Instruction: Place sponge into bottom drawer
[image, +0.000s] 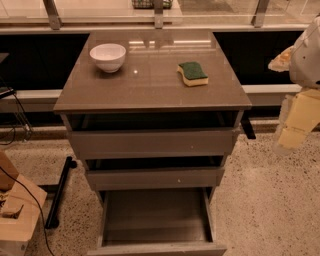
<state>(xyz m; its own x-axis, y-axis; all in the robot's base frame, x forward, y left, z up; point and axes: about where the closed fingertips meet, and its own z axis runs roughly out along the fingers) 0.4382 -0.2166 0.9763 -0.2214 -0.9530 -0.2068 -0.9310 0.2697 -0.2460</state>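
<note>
The sponge (192, 73), dark green top over yellow foam, lies on the right half of the grey-brown cabinet top (150, 85). The bottom drawer (156, 217) is pulled out toward me and nothing shows on its visible floor. The two drawers above it are pulled out only slightly. My gripper (298, 120), yellowish, hangs at the right edge of the view, off the cabinet's right side and well right of the sponge, holding nothing that I can see.
A white bowl (108, 56) stands on the cabinet top at the back left. A window ledge (160, 20) runs behind the cabinet. A wooden box (17, 215) and cables lie on the speckled floor at the left.
</note>
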